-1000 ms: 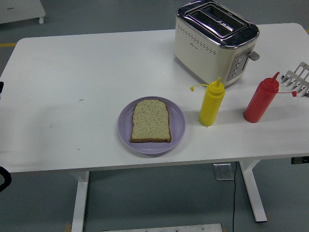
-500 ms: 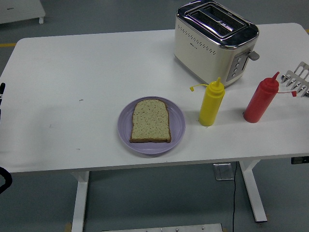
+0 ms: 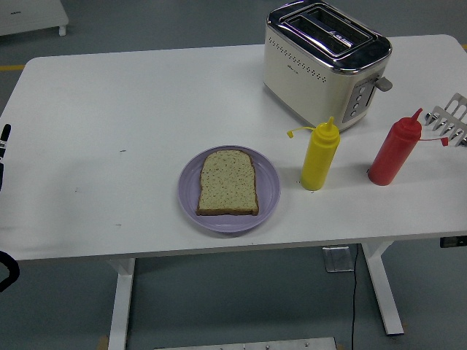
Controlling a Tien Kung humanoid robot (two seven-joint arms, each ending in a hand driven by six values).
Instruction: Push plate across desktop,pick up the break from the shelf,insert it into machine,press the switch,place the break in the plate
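Observation:
A slice of brown-crusted bread [image 3: 228, 182] lies flat on the lilac plate [image 3: 268, 191] near the table's front edge. The cream and chrome toaster [image 3: 325, 62] stands at the back right, its slots empty and its lever [image 3: 383, 84] on the right end. A metal rack [image 3: 452, 120] pokes in at the right edge with no bread visible in it. Only a thin black sliver of my left hand [image 3: 4, 138] shows at the left edge, far from the plate. My right hand is out of view.
A yellow squeeze bottle [image 3: 320, 155] and a red squeeze bottle [image 3: 395, 149] stand between the plate and the rack, in front of the toaster. A black part [image 3: 6, 268] shows below the table at the lower left.
The black sliver of my left hand has crept slightly further into view at the left edge. Everything on the table has stayed put.

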